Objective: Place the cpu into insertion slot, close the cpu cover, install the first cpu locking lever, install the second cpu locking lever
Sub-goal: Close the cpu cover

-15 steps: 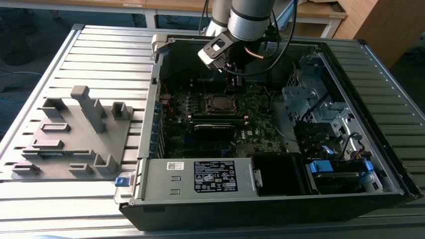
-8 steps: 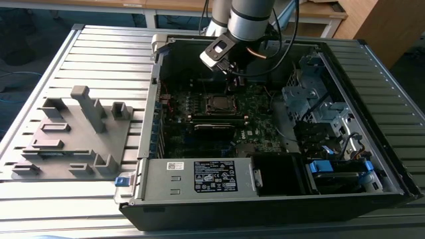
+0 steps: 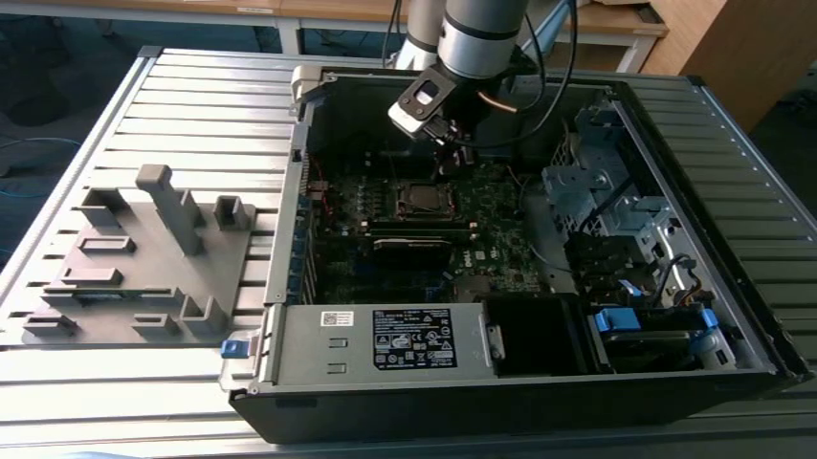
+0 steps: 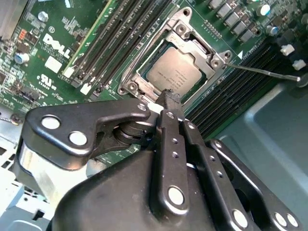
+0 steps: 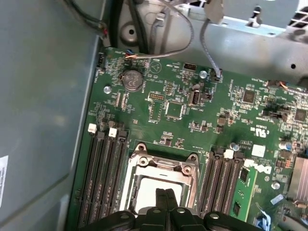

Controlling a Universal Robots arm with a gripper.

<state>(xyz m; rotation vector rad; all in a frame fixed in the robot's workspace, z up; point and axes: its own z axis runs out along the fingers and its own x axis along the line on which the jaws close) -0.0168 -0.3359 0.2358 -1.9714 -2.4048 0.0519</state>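
The cpu (image 4: 175,72) lies flat in the insertion slot (image 4: 126,88), its dull silver top showing through the window of the cpu cover (image 4: 204,49). The cover is folded down over the chip. A thin metal locking lever (image 4: 262,71) sticks out from one socket corner across the dark memory slots. My gripper (image 4: 169,97) hangs just above the socket's edge, its two black fingers pressed together with nothing between them. In the first wrist view the gripper (image 5: 166,193) tips sit over the cpu cover (image 5: 163,166). In the exterior view the gripper (image 3: 450,158) hovers above the socket (image 3: 422,198) inside the open computer case.
Long memory slots (image 5: 103,178) flank the socket on both sides. The case wall (image 5: 43,120) and loose cables (image 5: 180,41) are close by. A power supply box (image 3: 383,339) and drive cage (image 3: 600,191) stand inside the case. A grey fixture plate (image 3: 141,258) lies at the exterior view's left.
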